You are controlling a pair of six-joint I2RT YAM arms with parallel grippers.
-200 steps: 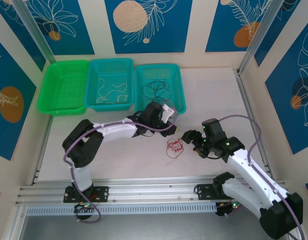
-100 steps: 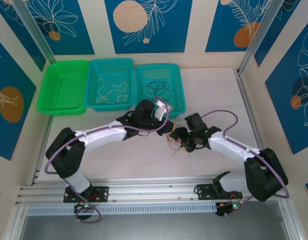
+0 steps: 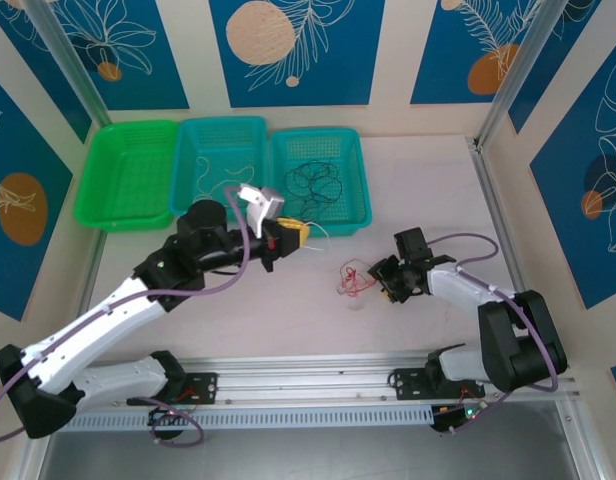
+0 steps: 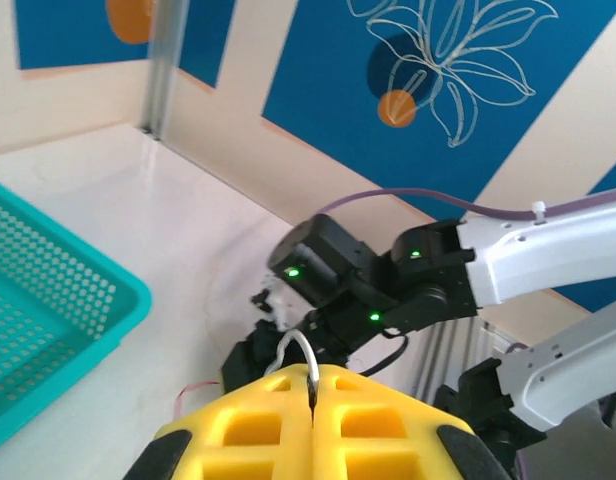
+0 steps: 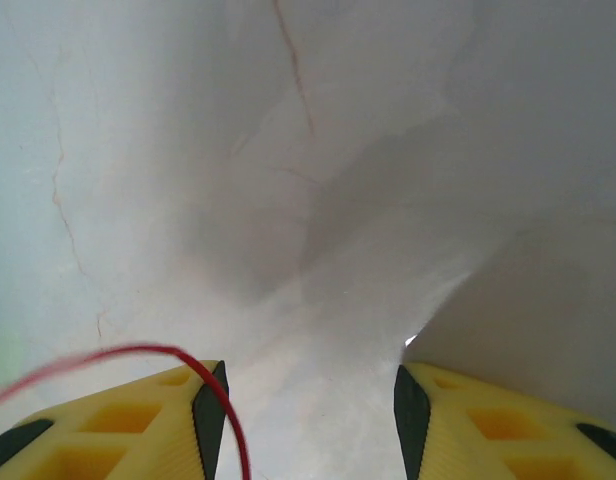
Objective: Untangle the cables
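Seen from the top camera, three baskets are sitting in a row at the far side of the table [image 3: 428, 190]. The green basket [image 3: 93, 205] on the left is holding nothing that can be made out. The middle teal basket [image 3: 220, 213] is holding the white cable [image 3: 228, 178], and the right teal basket [image 3: 363, 180] is holding the black cable [image 3: 318, 180] in loose rings. The red cable [image 3: 354, 281] is lying on the bare table in front of the right basket as a small clump, slightly wider across than deep, with a strand reaching toward the right gripper [image 3: 384, 285] just beside it. The left gripper [image 3: 296, 235] is hovering near the right basket's front rim with its yellow fingers together.

In the left wrist view, the left gripper [image 4: 311, 400] is pinching a pale wire loop [image 4: 298, 345] that is arching up out of the closed seam. A teal basket corner [image 4: 78, 300] is showing at the left, and the red cable [image 4: 193, 392] is lying faintly below the right arm [image 4: 528, 260].

In the right wrist view, the right gripper [image 5: 308, 400] is standing partly open above the table. The red cable [image 5: 233, 430] is curving across the inner edge of one finger [image 5: 118, 425], but the jaws are not clamping it.
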